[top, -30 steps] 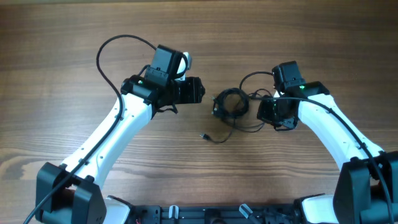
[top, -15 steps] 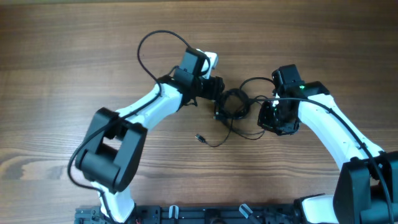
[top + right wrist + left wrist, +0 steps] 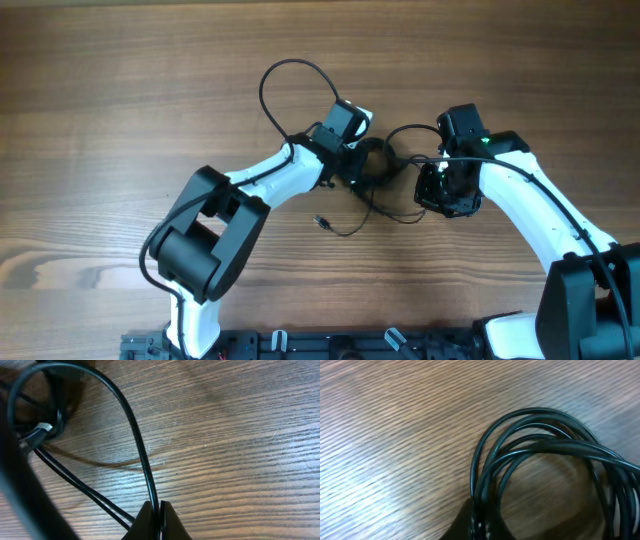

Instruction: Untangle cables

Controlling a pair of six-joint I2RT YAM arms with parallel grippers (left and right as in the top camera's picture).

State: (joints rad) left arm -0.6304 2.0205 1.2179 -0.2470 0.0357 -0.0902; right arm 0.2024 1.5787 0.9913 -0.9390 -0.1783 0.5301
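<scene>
Left gripper (image 3: 350,166) has swung in to the coil's edge, cables (image 3: 383,168) bunched just ahead of it on the tabletop (image 3: 120,120); blur hides whether it's pinching them. Right gripper (image 3: 159,510) is clenched on one strand. Best to hold that anchor and tease loops apart slowly, so the knot doesn't tighten.

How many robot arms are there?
2. The left arm reaches in from the lower left, left gripper at the cables; the right arm comes from the lower right, right gripper pinching one strand.
</scene>
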